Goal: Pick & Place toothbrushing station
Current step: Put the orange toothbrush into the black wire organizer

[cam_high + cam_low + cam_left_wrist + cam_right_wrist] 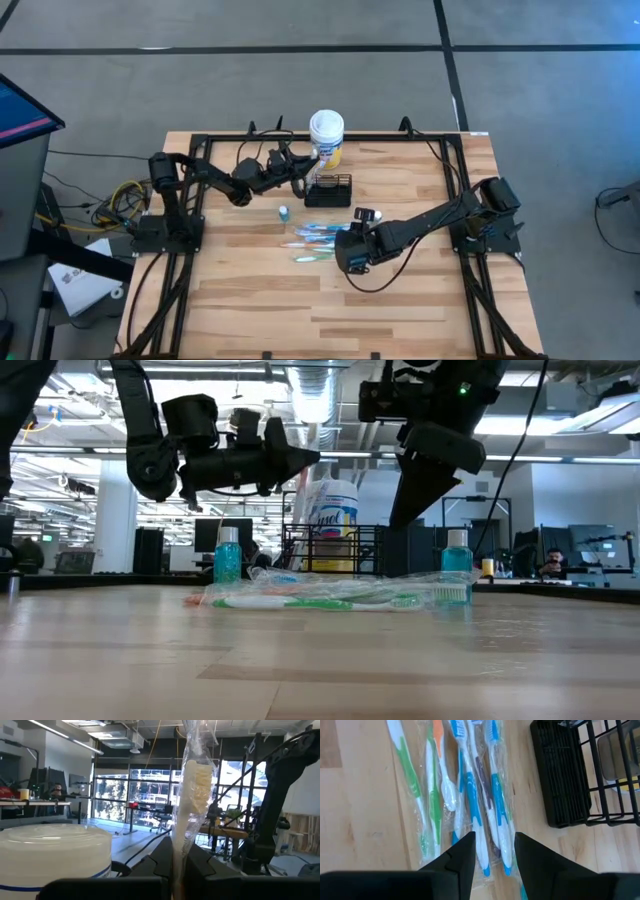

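My left gripper [302, 165] is shut on a clear-wrapped toothbrush [196, 780], held in the air beside the white-lidded yellow canister [327, 135] and above the far left of the black wire-mesh caddy [328, 190]. The caddy stands on its base on the table in front of the canister and also shows in the right wrist view [570, 775]. My right gripper [492, 852] is open above several wrapped toothbrushes [470, 795] that lie flat on the table [312, 240]. It touches none of them. My left gripper pinches the wrapped toothbrush's handle [177, 855] between its two fingers. The fingers come level from the table's left side. The bristle head [197, 775] stands out past the fingertips in its clear wrapper. The brush is lifted clear of the table.
Two small blue bottles [283, 213] [367, 215] stand on either side of the toothbrush pile. The table's near half [330, 310] is bare wood. Black frame rails run along the table's left, right and far edges.
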`<state>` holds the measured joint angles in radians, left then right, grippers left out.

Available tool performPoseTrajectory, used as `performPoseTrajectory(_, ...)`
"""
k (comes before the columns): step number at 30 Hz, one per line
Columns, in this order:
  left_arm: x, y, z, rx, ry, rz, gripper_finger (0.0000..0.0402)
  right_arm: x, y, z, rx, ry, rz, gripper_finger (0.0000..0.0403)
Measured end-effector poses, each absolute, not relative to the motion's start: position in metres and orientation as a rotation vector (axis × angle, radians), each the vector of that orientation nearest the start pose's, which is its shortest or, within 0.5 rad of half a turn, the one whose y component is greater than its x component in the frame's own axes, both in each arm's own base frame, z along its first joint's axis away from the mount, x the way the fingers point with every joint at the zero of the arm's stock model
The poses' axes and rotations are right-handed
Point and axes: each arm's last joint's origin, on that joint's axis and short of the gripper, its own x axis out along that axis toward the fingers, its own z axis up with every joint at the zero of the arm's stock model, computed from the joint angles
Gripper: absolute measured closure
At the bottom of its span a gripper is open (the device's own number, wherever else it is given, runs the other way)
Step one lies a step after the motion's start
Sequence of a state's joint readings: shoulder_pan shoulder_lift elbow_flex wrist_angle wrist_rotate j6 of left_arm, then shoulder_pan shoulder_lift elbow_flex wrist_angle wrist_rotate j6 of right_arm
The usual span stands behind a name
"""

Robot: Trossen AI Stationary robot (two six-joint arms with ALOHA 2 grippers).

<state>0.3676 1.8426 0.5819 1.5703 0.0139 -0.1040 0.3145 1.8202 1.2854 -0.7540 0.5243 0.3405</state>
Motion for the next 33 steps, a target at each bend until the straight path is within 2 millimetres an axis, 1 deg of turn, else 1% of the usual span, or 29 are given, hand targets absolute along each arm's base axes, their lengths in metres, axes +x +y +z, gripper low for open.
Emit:
performPoseTrajectory(7, 0.294, 0.113, 0.172, -0.025, -0.321, 0.340, 0.0393, 0.339, 0.097, 0.197, -0.229, 1.118, -0.368, 0.0276)
performPoseTrajectory(17, 0.296, 0.113, 0.161, -0.032, -0.283, 0.346, 0.0393, 0.339, 0.097, 0.197, -0.229, 1.117, -0.368, 0.0276)
performPoseTrajectory(33, 0.290, 0.111, 0.154, -0.017, -0.246, 0.364, 0.0394, 0.339, 0.097, 0.197, -0.227, 1.115, -0.367, 0.0276)
